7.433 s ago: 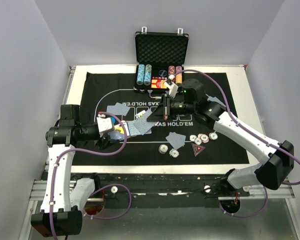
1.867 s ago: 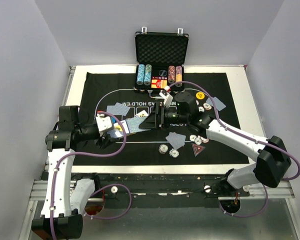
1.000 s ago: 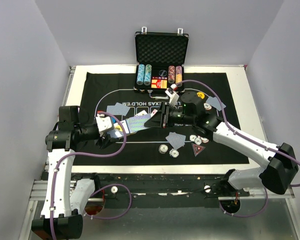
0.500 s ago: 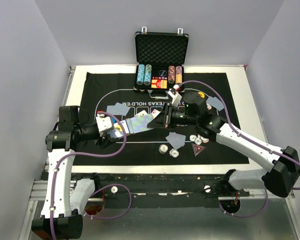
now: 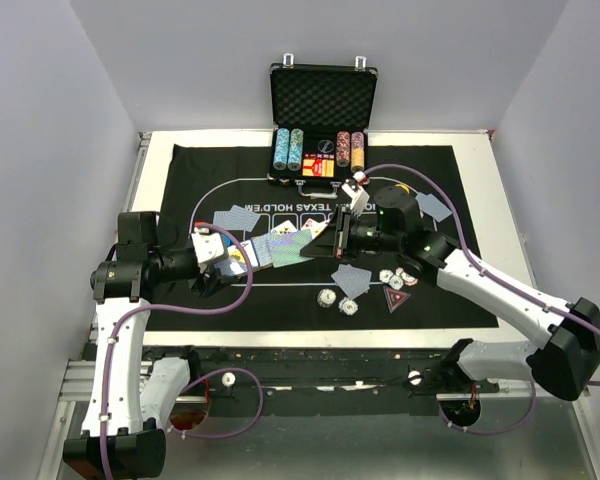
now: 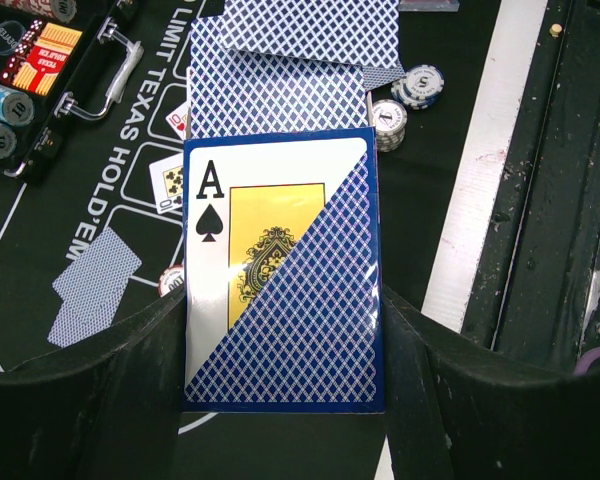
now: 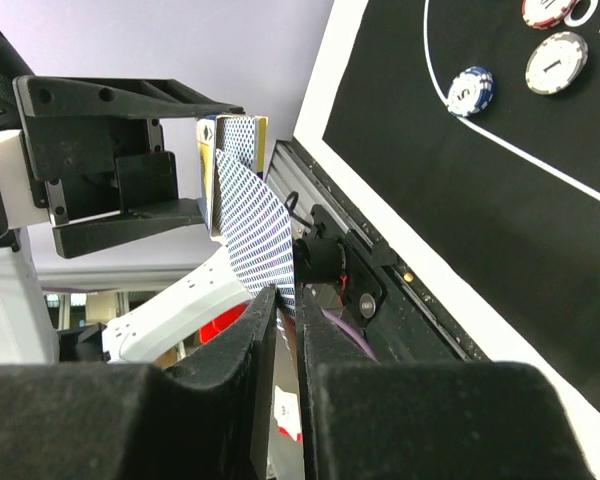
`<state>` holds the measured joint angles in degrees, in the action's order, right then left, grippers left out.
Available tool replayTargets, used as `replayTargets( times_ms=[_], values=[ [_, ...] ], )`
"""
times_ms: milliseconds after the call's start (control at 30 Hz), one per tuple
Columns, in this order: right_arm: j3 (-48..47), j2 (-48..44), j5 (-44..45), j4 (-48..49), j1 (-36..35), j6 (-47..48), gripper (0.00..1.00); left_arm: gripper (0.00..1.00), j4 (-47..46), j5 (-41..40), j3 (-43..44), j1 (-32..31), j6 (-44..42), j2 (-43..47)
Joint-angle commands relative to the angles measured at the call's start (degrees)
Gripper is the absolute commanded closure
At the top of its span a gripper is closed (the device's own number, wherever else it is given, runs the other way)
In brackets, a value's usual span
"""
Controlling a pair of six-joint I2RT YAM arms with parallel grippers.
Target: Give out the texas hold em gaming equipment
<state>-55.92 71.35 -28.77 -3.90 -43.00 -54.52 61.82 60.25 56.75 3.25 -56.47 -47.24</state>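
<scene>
Right wrist view: we see the right gripper [image 7: 285, 312] pinching one blue-backed card [image 7: 257, 215] by its lower end, its length running up into the deck [image 7: 232, 150] clamped by the left gripper [image 6: 280, 310] above the mat [image 5: 230, 170].

"A" and spade on card front [image 6: 230, 230], "LIMIT TEXAS HOLD'EM" on black mat [image 6: 110, 190], "1" on chip [image 7: 557, 62]
</scene>
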Motion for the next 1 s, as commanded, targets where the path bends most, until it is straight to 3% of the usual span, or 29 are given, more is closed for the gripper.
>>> replayTargets(
  times_ms=[0, 500, 767, 967],
  values=[
    [0.9, -0.77, -3.3, 2.49, 0.73, -1.72, 0.8, 0.63, -1.09, 1.45, 0.03, -0.26, 0.04, 0.93],
    [0.55, -4.64, -10.68, 6.8, 5.99, -4.89, 0.82, 0.63, -1.35, 1.63, -0.5, -0.17, 0.13, 1.1],
    [1.87, -4.56, -14.03, 6.8, 12.5, -5.42, 0.88, 0.63, -1.71, 1.45, -0.85, -0.17, 0.22, 1.36],
    [4.5, -3.59, -13.15, 5.84, 17.42, -4.46, 0.99, 0.63, -1.71, 1.45, -1.03, -0.17, 0.04, 1.36]
  ],
)
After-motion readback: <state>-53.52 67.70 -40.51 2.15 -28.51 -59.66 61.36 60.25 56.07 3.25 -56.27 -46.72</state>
